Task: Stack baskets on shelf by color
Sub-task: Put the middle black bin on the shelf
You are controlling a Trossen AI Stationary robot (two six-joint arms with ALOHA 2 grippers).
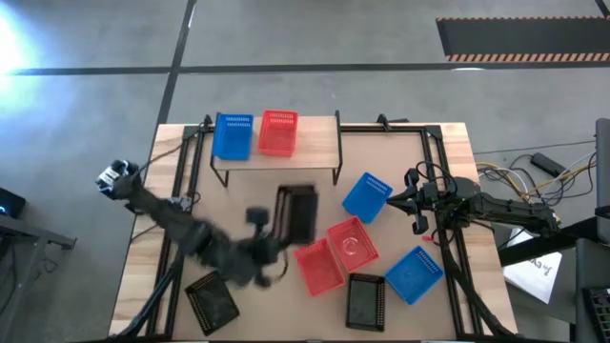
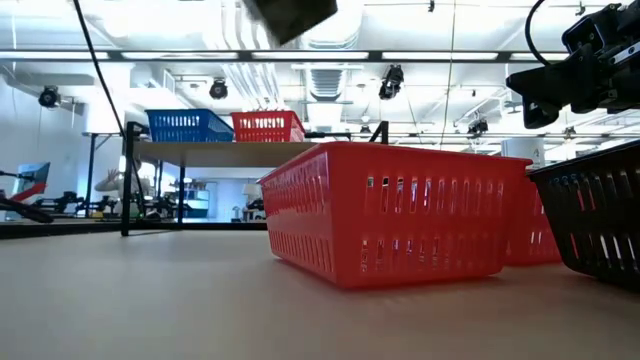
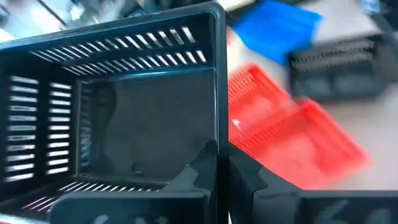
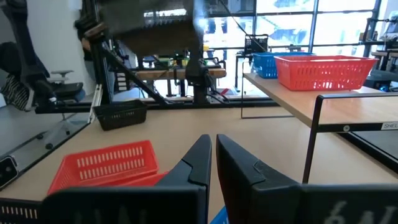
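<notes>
Left claw [image 3: 222,163]: its fingers are pinching the side wall of a black basket [image 1: 296,213], which is riding in the air over the middle of the table [image 1: 152,250], just near of the shelf [image 1: 315,152]; in the low view it is showing as a dark shape high at the top edge.

Right claw [image 4: 213,154]: it is waiting above the right part of the table, near the blue baskets, with its fingers pressed nearly together and carrying nothing.

On the shelf: one blue basket [image 1: 232,135] and one red basket [image 1: 277,132] are sitting side by side on the left two thirds of the plank, blue to the left. Only the right third is lying bare.

Loose on the table: two red baskets, one [image 1: 318,266] touching the other [image 1: 353,242], in the middle; a blue one [image 1: 366,197] just right of the shelf and another [image 1: 414,274] at the near right; a black one [image 1: 365,300] at the near edge and another [image 1: 212,301] at the near left.

Progress: I judge the job to be barely a quarter done. The blue and red piles are each standing one high, the black pile is only now being started with the carried basket, and six baskets are waiting their turn.
</notes>
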